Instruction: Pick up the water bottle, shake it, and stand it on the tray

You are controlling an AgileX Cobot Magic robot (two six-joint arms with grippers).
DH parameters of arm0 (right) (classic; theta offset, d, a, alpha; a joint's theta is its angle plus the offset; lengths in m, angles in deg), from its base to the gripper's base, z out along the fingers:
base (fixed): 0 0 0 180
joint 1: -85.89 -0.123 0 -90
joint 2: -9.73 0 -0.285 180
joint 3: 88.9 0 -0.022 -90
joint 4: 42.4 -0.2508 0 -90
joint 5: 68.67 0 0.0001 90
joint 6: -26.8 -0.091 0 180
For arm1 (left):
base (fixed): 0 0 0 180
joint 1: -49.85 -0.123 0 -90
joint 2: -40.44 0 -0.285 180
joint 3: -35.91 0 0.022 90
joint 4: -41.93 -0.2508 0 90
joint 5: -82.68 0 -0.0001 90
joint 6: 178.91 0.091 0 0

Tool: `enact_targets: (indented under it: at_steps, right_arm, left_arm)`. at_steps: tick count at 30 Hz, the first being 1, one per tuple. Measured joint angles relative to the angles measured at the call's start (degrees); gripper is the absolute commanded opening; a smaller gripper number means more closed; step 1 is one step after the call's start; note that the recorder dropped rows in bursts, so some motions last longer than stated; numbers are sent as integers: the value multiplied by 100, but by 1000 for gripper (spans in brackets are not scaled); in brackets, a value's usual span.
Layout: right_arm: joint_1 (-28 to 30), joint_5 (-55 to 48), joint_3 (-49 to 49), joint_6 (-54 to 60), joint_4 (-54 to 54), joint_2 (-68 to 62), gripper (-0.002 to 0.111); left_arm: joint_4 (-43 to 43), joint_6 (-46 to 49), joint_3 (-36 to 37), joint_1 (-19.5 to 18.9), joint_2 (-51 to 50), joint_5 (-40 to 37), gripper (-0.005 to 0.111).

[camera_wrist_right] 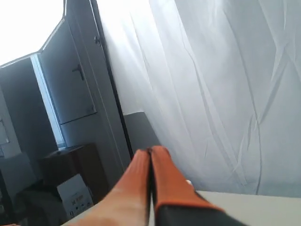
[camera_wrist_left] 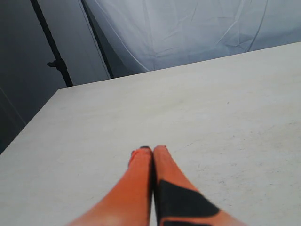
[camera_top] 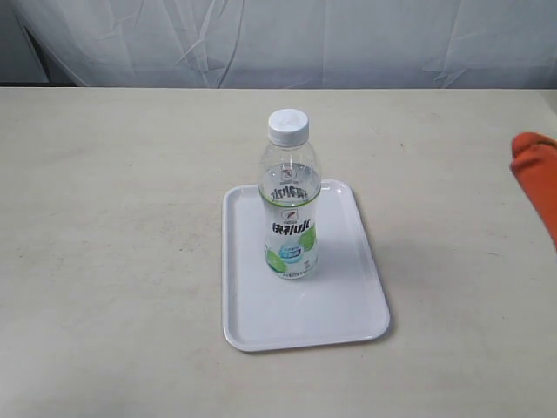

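The left claw [camera_wrist_left: 153, 150] has its two orange fingers pressed together along their whole length, so it is closed and holds nothing. It hangs a little above the bare bench [camera_wrist_left: 221, 103], and its tips point toward the far edge. Behind that edge hangs a white curtain [camera_wrist_left: 197, 28], and beside the curtain stands a thin dark pole [camera_wrist_left: 49, 47].

The right claw [camera_wrist_right: 150, 151] is also closed, finger against finger, with nothing between them. It is raised and looks away from the bench toward the curtain, a grey door [camera_wrist_right: 70, 89] and a cardboard box [camera_wrist_right: 75, 194] on the floor. In the exterior view only an orange piece of it shows at the right edge, well apart from the tray [camera_top: 335, 300].

The water bottle [camera_top: 290, 200] stands upright on the tray, in the far half and a little to the left of its middle. Its white cap [camera_top: 288, 127] is screwed on, and the label with the green lime faces the camera. No claw touches it. The tray lies flat near the middle of the bench, with its long side going away from the camera.
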Motion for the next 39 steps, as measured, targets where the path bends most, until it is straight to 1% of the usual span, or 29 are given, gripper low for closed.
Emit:
enact_targets:
  at_steps: [3,5,6,7,8,9,10,11,12,15,17,20,22,26,39]
  right_arm:
    - [245,-1400,0,-329,0,1066,1]
    - [510,-2048,0,-508,-12,1531,1]
    - [912,-2693,0,-759,-12,1881,1]
    - [1090,-2954,0,-899,-12,1976,1]
    - [1562,-3398,0,-1191,-12,2138,1]
    - [1754,-3553,0,-1302,-24,2184,1]
    - [2220,-3887,3,-1555,-24,2261,1]
    - [2440,-4012,3,-1659,-24,2285,1]
    - [2836,-4319,3,-1953,-34,2310,1]
    - [3374,-5060,3,-2160,-47,2576,1]
    - [3531,-5370,3,-1882,24,2833,1]
    - [3653,-5640,3,-1065,72,2893,1]
    - [3679,-6004,13,-874,96,2893,1]
    - [3690,-6177,29,-810,117,2893,1]
    - [3690,-6186,39,-795,117,2893,1]
  left_arm:
    - [0,0,0,0,0,0,0]
    - [0,0,0,0,0,0,0]
    - [0,0,0,0,0,0,0]
    - [0,0,0,0,0,0,0]
    - [0,0,0,0,0,0,0]
    - [0,0,0,0,0,0,0]
    - [0,0,0,0,0,0,0]
    - [0,0,0,0,0,0,0]
    - [0,0,0,0,0,0,0]
    - [0,0,0,0,0,0,0]
    - [0,0,0,0,0,0,0]
    - [0,0,0,0,0,0,0]
    - [0,0,0,0,0,0,0]
    - [0,0,0,0,0,0,0]
    - [0,0,0,0,0,0,0]
